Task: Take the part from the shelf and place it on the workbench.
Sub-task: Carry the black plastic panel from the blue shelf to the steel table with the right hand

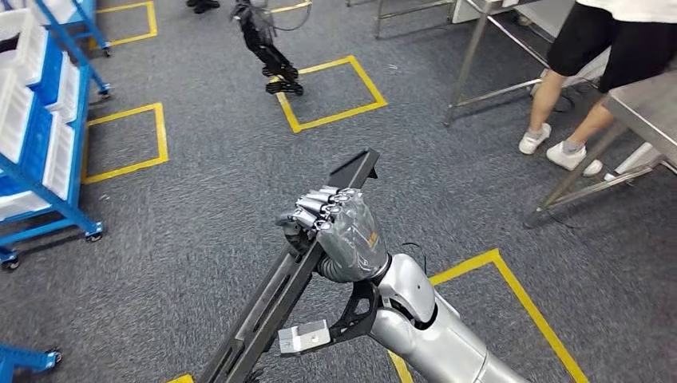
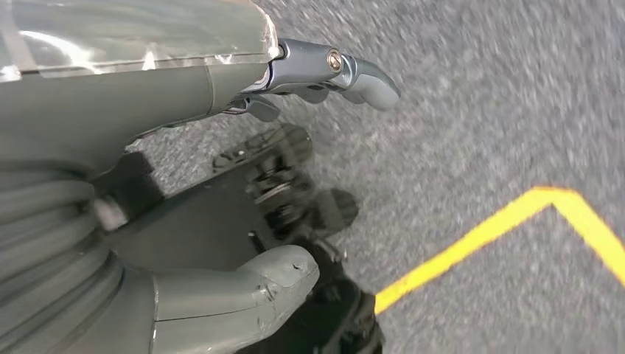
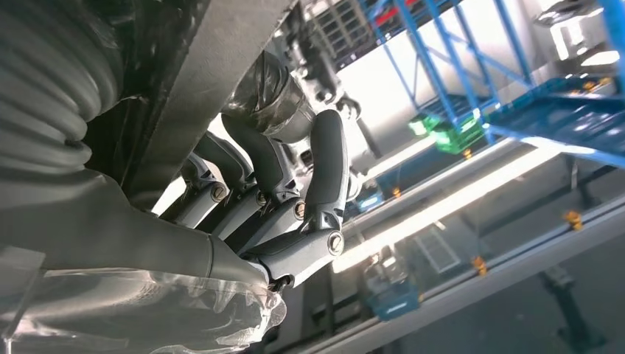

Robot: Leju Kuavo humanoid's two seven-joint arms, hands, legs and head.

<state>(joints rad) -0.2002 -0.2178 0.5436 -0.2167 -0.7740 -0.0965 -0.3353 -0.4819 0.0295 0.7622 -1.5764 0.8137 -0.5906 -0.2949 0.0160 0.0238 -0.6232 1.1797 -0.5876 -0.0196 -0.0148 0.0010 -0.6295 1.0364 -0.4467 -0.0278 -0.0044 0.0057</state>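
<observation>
A long black metal part [image 1: 267, 307] slants from the lower edge of the head view up to its flat end [image 1: 355, 169]. My right hand [image 1: 339, 231] grips it nearer the upper end, fingers curled over the bar, above grey carpet. In the right wrist view the same hand [image 3: 280, 214] wraps the dark part [image 3: 214, 51]. The steel workbench [image 1: 651, 108] stands at the far right, well away from the part. My left hand [image 2: 133, 81] hangs over the floor with thumb and fingers apart, holding nothing.
A blue shelf rack [image 1: 40, 136] with white bins lines the left side. A person [image 1: 607, 48] stands by the workbench, next to another steel table's legs [image 1: 479, 56]. Yellow tape squares [image 1: 331, 92] mark the carpet. Another robot's black legs [image 1: 271, 60] stand ahead.
</observation>
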